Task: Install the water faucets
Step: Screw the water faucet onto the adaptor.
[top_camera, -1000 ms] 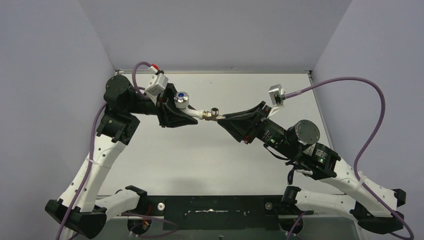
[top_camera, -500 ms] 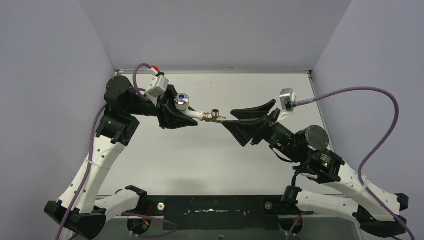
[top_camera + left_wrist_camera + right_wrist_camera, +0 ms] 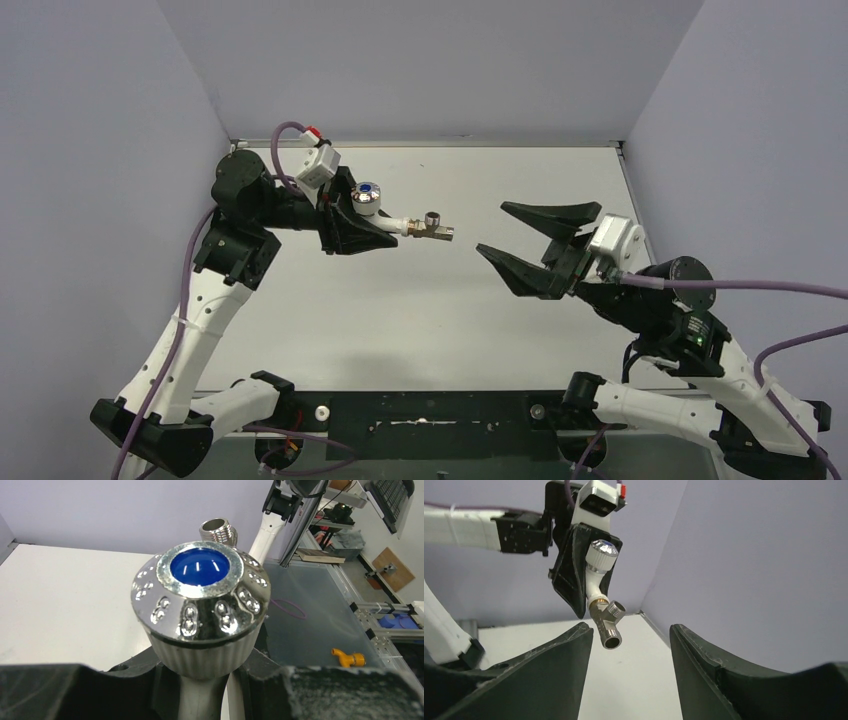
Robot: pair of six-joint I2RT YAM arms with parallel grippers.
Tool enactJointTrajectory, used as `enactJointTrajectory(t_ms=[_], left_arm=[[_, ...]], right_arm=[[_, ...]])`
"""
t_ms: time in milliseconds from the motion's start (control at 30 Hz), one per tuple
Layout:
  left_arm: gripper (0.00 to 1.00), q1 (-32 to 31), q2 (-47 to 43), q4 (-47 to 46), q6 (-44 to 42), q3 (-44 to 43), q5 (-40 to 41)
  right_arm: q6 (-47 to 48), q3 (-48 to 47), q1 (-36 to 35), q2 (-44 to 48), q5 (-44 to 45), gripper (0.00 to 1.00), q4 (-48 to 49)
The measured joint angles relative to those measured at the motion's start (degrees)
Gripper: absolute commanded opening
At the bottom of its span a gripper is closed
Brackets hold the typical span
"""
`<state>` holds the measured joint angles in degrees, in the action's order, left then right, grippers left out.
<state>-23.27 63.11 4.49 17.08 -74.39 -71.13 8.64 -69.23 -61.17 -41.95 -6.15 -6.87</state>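
Holding white tap body point(image 3: 392, 225) above table, left gripper point(image 3: 368, 232) clamped; brass fitting point(image 3: 432, 228) on its tip, long axis pointing at right gripper point(image 3: 492, 229): jaws parted, empty, apart, in line.

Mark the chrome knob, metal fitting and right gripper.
chrome knob point(image 3: 200, 566): left wrist view, its blue centre dot.
metal fitting point(image 3: 605, 620): right wrist view, middle of its body.
right gripper point(image 3: 492, 229): top external view, midway between its fingertips.
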Motion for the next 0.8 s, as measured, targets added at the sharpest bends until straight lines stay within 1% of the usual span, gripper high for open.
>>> enactJointTrajectory(t_ms=[200,367,567,800], left_arm=[[0.00,0.00,0.02,-0.17,1.64,0.00,0.22],[0.00,0.00,0.02,-0.92,3.10,0.00,0.20],[0.00,0.00,0.02,-2.34,4.39,0.00,0.15],[0.00,0.00,0.02,-3.76,5.33,0.00,-0.07]], right_arm=[[19.32,-0.15,0.00,-0.52,-7.17,0.59,-5.11],[29.83,-1.31,0.00,-3.30,-10.43,0.59,-9.03],[37.27,-1.40,0.00,-6.29,-11.78,0.58,-10.45],[40.92,-1.40,0.00,-6.95,-12.31,0.56,-10.03]])
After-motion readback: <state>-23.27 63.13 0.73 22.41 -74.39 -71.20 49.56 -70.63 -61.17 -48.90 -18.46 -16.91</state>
